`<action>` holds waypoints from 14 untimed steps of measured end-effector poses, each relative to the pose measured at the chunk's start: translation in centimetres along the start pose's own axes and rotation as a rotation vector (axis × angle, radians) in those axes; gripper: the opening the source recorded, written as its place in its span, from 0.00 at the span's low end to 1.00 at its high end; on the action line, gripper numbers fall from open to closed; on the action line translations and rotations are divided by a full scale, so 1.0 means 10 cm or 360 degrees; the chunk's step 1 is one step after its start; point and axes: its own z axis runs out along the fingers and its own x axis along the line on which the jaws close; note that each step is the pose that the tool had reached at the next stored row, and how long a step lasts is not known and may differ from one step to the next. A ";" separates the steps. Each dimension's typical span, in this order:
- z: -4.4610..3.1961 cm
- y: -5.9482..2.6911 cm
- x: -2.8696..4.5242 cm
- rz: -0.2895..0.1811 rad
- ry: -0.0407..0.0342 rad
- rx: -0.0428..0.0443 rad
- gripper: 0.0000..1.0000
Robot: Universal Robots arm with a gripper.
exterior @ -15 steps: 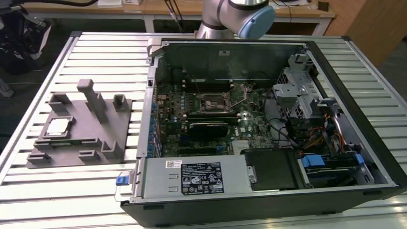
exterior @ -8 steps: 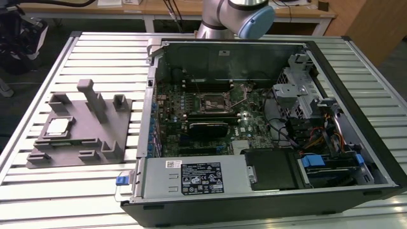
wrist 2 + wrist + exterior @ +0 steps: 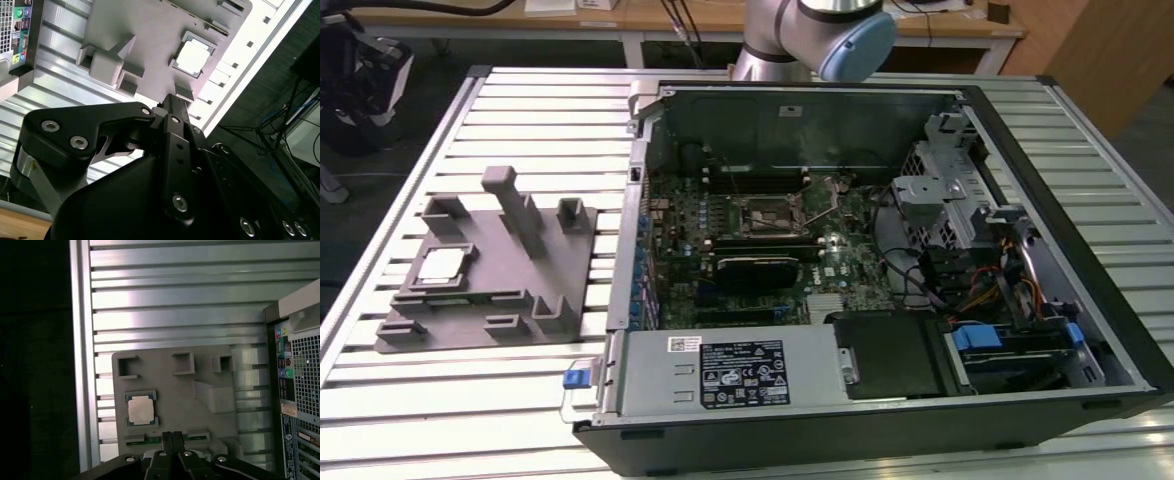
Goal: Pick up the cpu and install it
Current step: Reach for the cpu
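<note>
cpu [image 3: 140, 410] is lying in a recess of the grey fixture [image 3: 210, 365] | I am hovering my gripper [image 3: 172, 435] near it | fingers [image 3: 168, 440] pressing together, gripping nothing

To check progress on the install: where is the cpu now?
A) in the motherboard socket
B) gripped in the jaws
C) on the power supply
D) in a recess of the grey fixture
D: the cpu lies in a recess of the grey fixture on the slatted table, to the exterior view's left of the open computer case.
</note>
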 end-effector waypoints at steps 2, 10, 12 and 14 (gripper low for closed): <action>0.002 -0.001 0.013 0.0000 0.0000 0.0000 0.11; 0.012 -0.007 0.078 0.0000 0.0000 0.0000 0.11; 0.015 -0.007 0.090 0.0000 0.0000 0.0000 0.11; 0.019 -0.008 0.104 0.0000 0.0000 0.0000 0.11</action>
